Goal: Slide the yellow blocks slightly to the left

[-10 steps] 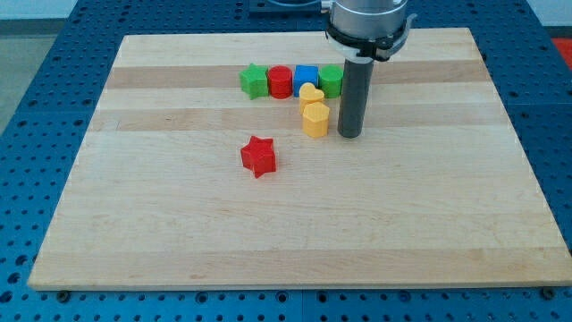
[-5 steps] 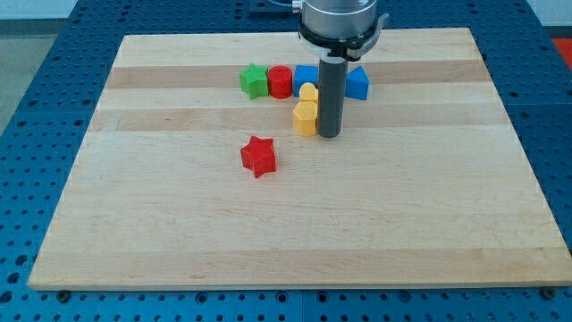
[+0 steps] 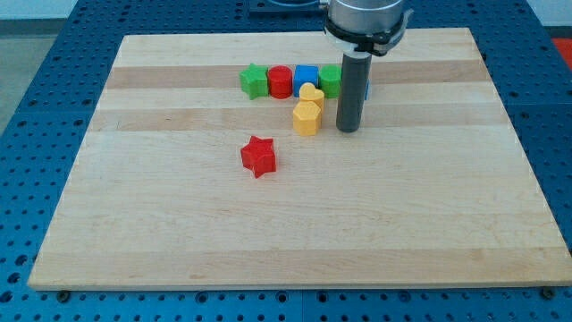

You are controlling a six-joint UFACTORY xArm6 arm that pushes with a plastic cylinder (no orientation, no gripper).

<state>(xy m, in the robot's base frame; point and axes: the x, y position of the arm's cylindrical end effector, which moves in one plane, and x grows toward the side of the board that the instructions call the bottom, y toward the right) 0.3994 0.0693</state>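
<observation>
Tabletop: pale wooden board (image 3: 295, 224) filling most of the frame, resting on a blue perforated surface (image 3: 36, 107) that shows along the left and right edges.
Rod: dark, upright, hanging from a grey and black mount at the top of the frame, right of centre.
My tip: (image 3: 348, 130) down on the tabletop, upper middle of the frame, just to the right of the yellow blocks with a narrow gap of bare wood between.
Claw: none fitted, the arm ends in the plain rod, so nothing opens, closes or grips.
Yellow blocks: two, touching each other, upper middle of the frame; the yellow heart block (image 3: 311, 93) sits above, the yellow hexagonal block (image 3: 307, 117) just below it and slightly to the left.
Row above: green star block (image 3: 254, 80), red round block (image 3: 281, 81), blue block (image 3: 306, 76) and green block (image 3: 331, 80) side by side in a line across the upper middle; the yellow heart block touches the lower edge of this row.
Behind the rod: a sliver of a second blue block (image 3: 366, 85), mostly hidden, shape not readable.
Red star block: (image 3: 258, 156) alone, left of centre, below and to the left of the yellow blocks, well apart from them.
</observation>
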